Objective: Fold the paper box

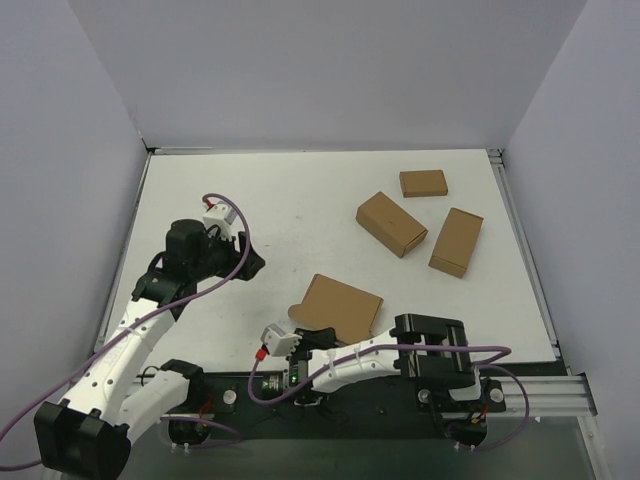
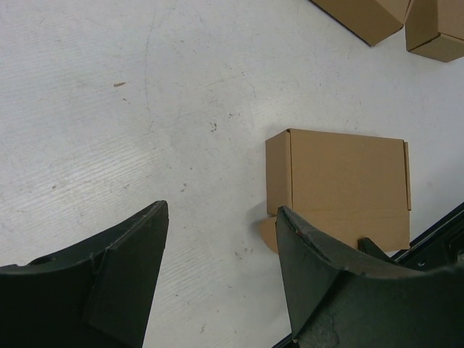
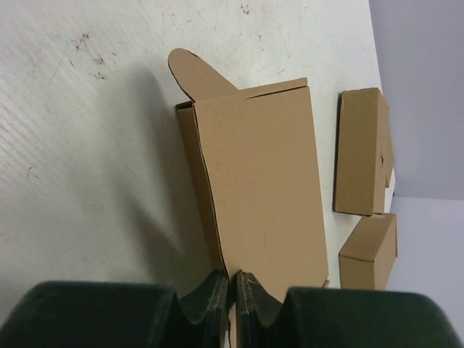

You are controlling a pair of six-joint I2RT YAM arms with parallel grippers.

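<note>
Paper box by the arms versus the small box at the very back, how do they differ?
The paper box looks bigger in the top view than the small back box. The paper box has a rounded tab sticking out; the small back box shows no loose flap. The paper box lies at the near side, the small back box at the far side. Both are plain brown cardboard.

This was a robotics lab cell: a bare white desk (image 1: 250,190) boxed in by plain pale panels (image 1: 330,70) on three sides, with a cabled left arm (image 1: 130,340) and right arm (image 1: 370,362) bolted to a metal rail (image 1: 540,395) along its near edge.
</note>
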